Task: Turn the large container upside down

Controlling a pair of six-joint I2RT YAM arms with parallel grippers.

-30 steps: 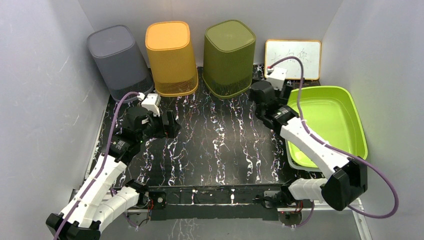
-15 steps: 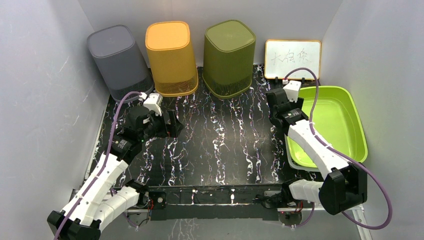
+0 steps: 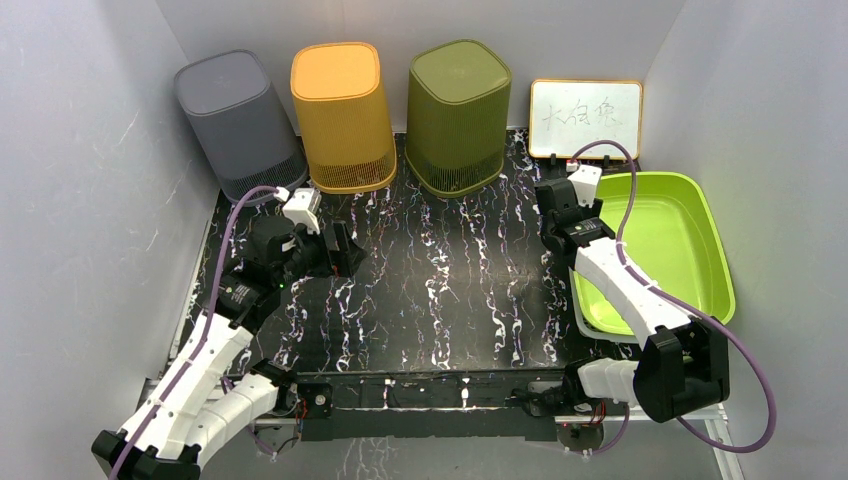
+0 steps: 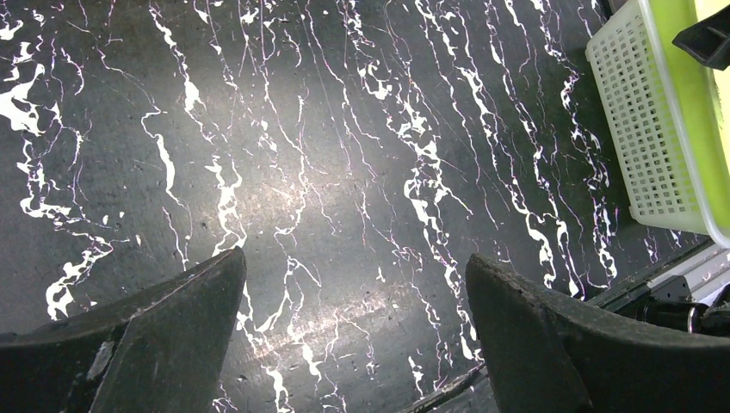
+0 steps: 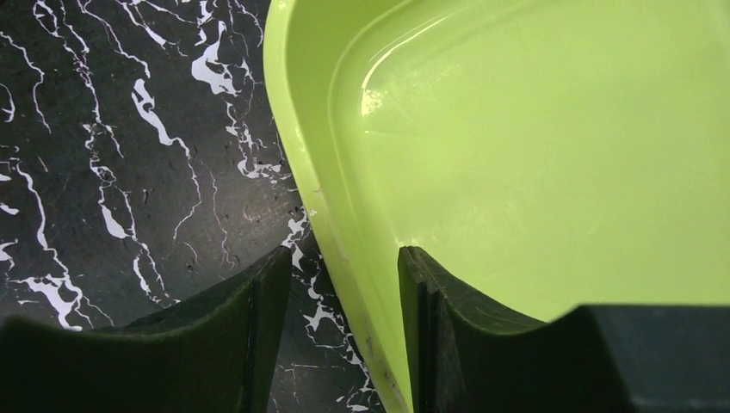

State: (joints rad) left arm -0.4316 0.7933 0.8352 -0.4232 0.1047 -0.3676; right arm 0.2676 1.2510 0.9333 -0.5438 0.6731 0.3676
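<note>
The large container (image 3: pixel 665 240) is a lime-green tub standing open side up at the right of the table. It fills the right wrist view (image 5: pixel 534 146) and its rim shows in the left wrist view (image 4: pixel 689 95). My right gripper (image 3: pixel 562 205) straddles its far-left rim (image 5: pixel 344 254). One finger (image 5: pixel 448 318) is inside against the wall. The other (image 5: pixel 250 327) is outside, with a sliver of table between it and the rim. My left gripper (image 3: pixel 345 250) hovers open over bare marble (image 4: pixel 355 258), holding nothing.
Three upturned bins stand along the back: grey (image 3: pixel 238 120), orange (image 3: pixel 342 115), olive (image 3: pixel 458 115). A small whiteboard (image 3: pixel 585 118) leans behind the tub. A white mesh basket (image 4: pixel 646 146) sits under the tub. Grey walls close in on the left, back and right.
My right gripper has swung from behind the tub's corner onto its left rim, and its jaws have narrowed around the rim. The left arm has barely moved.
</note>
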